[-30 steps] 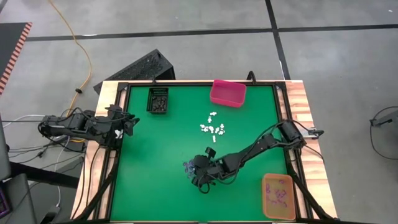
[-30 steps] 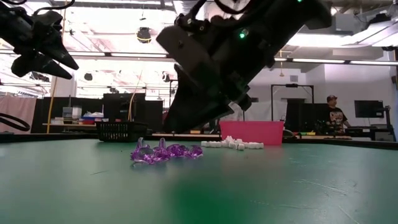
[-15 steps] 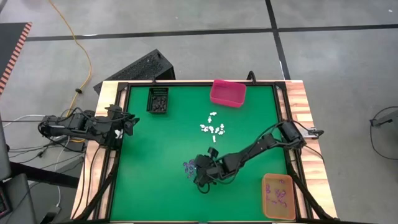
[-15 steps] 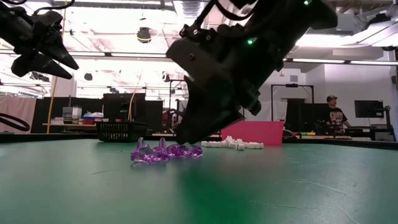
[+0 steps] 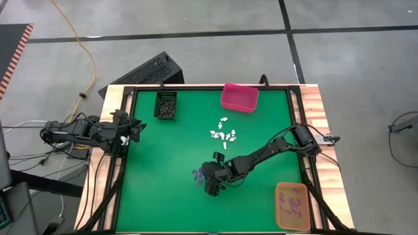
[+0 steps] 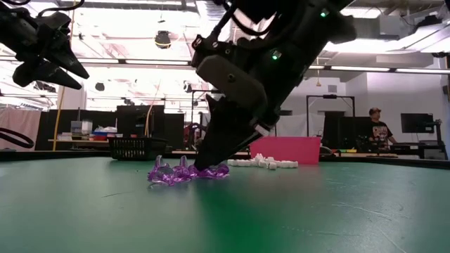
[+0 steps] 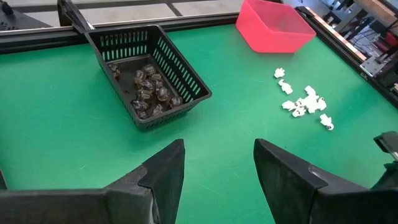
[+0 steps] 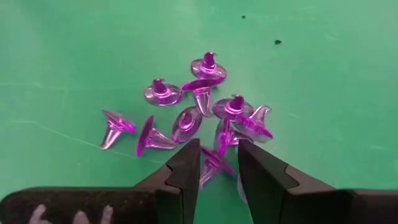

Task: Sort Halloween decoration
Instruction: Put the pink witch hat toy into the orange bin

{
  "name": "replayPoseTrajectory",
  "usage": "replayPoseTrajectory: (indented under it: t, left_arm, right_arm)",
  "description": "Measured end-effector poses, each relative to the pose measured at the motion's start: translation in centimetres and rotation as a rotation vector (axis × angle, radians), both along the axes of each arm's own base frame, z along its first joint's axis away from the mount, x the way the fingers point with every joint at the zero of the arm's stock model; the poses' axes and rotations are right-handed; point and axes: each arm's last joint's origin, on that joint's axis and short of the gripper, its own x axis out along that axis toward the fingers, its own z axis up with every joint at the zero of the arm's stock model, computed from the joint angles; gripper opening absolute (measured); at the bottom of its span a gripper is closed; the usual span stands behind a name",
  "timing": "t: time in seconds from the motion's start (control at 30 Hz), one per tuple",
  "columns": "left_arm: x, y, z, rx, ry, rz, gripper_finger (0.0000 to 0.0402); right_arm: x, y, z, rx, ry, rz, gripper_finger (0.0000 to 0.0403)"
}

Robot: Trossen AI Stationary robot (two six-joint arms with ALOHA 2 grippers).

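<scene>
The right gripper [image 8: 217, 163] is pressing down into a cluster of purple witch hats [image 8: 199, 118] on the green mat [image 8: 323, 93], its two matte black fingers [image 8: 186, 165] standing slightly apart with one translucent hat wedged in the gap between them; whether it is truly gripped, I cannot tell. The hats are glossy, see-through plastic cones with flat round brims, lying tipped at all angles. In the high view this pile [image 5: 198, 175] is sitting just beside the gripper [image 5: 210, 185], near the mat's middle. Farther off, small white trinkets [image 5: 223, 135] are lying scattered in a loose clump. A black mesh basket [image 7: 149, 71] is holding dark trinkets, a smooth pink bin [image 5: 239, 97] is standing at the far edge, and an orange bin [image 5: 292, 205] is holding purple pieces. The left gripper [image 7: 217, 165] is waiting at the left edge, fingers apart.
</scene>
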Motion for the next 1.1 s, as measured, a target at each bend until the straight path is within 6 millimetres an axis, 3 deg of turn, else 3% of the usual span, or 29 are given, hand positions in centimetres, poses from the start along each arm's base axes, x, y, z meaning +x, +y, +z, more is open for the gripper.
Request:
replayPoseTrajectory:
  t: [0.33, 0.77, 1.1]
  left_arm:
    - [0.0, 0.0, 0.0, 0.000, 0.000, 0.000, 0.0183]
    - [0.0, 0.0, 0.0, 0.001, 0.000, 0.001, 0.0183]
    - [0.0, 0.0, 0.0, 0.000, -0.001, 0.001, 0.0183]
  right_arm:
    - [0.1, -0.9, -0.3, 0.023, 0.064, 0.085, 0.0126]
    - [0.0, -0.7, 0.2, 0.050, 0.055, 0.058, 0.0016]
    - [-1.0, 0.5, 1.5, 0.124, 0.045, 0.026, 0.0015]
